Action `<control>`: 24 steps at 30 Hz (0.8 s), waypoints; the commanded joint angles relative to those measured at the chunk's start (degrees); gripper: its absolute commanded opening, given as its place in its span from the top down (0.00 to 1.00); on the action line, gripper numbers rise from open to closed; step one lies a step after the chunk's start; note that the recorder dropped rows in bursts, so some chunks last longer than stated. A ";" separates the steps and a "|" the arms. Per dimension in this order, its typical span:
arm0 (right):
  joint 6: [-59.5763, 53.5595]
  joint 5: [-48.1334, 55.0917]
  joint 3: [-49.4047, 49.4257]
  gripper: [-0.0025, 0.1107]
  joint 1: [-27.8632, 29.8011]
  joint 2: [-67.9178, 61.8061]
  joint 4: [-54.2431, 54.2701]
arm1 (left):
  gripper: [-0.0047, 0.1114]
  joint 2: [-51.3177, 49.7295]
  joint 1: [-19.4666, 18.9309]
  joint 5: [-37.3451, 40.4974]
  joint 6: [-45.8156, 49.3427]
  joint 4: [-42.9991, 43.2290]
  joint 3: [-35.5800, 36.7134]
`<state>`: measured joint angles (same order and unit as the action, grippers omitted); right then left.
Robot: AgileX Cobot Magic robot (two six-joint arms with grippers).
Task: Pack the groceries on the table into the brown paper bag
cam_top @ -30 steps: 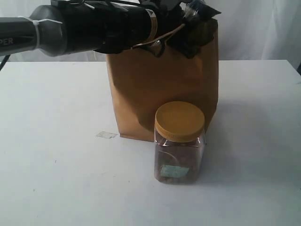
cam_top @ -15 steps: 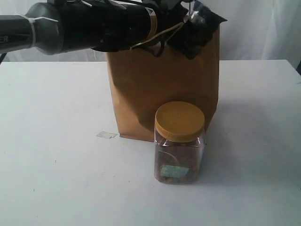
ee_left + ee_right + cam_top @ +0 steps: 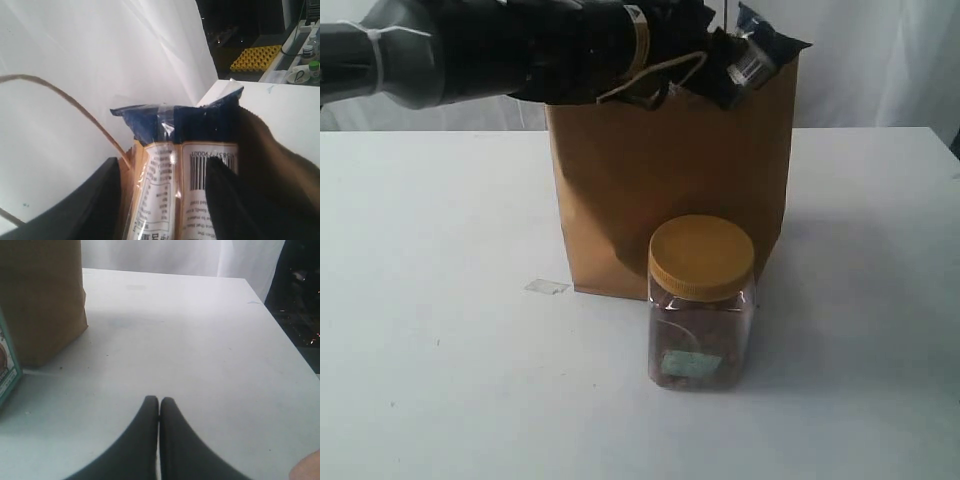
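Observation:
The brown paper bag (image 3: 660, 190) stands upright at the middle of the white table (image 3: 440, 350). A dark-blue pasta packet (image 3: 765, 45) pokes out of the bag's top right corner. My left gripper (image 3: 715, 60) reaches over the bag mouth from the left. In the left wrist view the pasta packet (image 3: 190, 150) stands between the parted fingers of the left gripper (image 3: 165, 164), and one finger (image 3: 100, 200) is clear of it, so the gripper is open. A yellow-lidded clear jar (image 3: 701, 305) stands in front of the bag. My right gripper (image 3: 159, 401) is shut and empty over bare table.
A twisted paper handle (image 3: 655, 75) loops under the left arm. A small clear scrap (image 3: 546, 287) lies on the table left of the bag. In the right wrist view the bag (image 3: 42, 295) and a teal label edge (image 3: 7, 370) are off to one side.
The left gripper's jaws have widened around the pasta packet. The arm has lifted slightly and the packet's top has swung to the right. The right gripper has not moved.

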<state>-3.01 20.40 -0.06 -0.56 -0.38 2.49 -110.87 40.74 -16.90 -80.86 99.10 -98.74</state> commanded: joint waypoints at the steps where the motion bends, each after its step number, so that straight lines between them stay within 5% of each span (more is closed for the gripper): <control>1: 0.22 -0.39 0.06 0.98 0.35 0.38 -0.12 | 0.48 3.57 -0.08 -1.14 -0.72 0.85 0.10; 10: 0.22 -0.39 0.06 0.98 0.35 0.38 -0.12 | 0.53 7.34 -0.08 -6.32 -0.72 0.85 0.10; 15: 1.66 -0.39 0.06 0.98 0.35 0.38 -0.12 | 0.96 9.98 -0.08 -11.87 -1.51 0.85 0.10; 19: 1.66 -0.39 0.06 0.98 0.35 0.38 -0.12 | 0.96 12.86 -0.08 -17.61 -6.72 0.85 0.23; 24: 1.68 -0.25 0.06 0.98 0.35 0.38 -0.12 | 0.96 22.15 -0.08 -10.32 -2.75 0.85 8.40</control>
<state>-1.50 20.40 -0.06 -0.56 -0.38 2.49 -93.17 40.74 -30.74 -85.91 99.37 -93.81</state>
